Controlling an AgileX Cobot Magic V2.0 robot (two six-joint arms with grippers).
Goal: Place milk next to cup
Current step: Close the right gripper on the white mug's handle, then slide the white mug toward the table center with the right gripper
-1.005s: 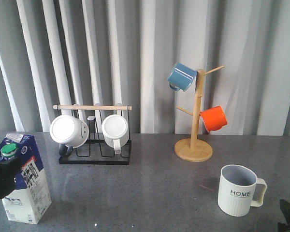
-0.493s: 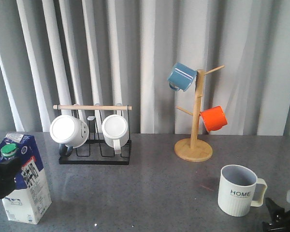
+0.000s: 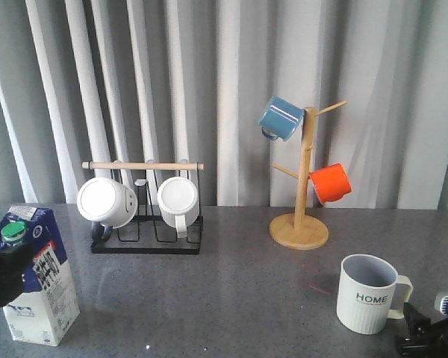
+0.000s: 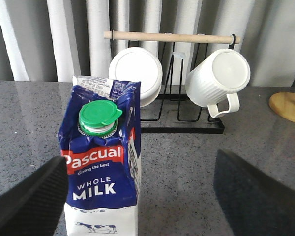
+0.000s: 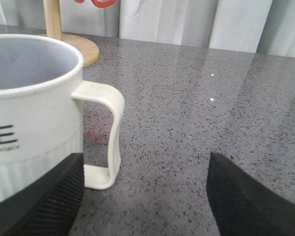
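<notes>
2 arms in play over a grey speckled desk (image 3: 239, 298). Milk (image 3: 36, 276) stands upright at the near left of the desk, green cap (image 4: 99, 116) toward the left wrist camera, red band below it. Left hand (image 4: 137, 196) spread wide, 1 dark finger on each side of the carton, neither touching it in the left wrist view; in the front view the hand shows as a dark blur (image 3: 1, 280) over the carton's left edge.

Cup (image 3: 367, 294) with "HOME" lettering sits at the near right, well apart from the milk, handle pointing right. Right hand (image 5: 142, 196) part open, just beside the cup on its handle side, 1 finger low against the ribbed wall; contact unclear.

Behind: black wire rack (image 3: 145, 237) with 2 white mugs (image 3: 106, 202), and a wooden mug tree (image 3: 302, 195) carrying a blue mug (image 3: 281, 118) and an orange mug (image 3: 331, 183).
</notes>
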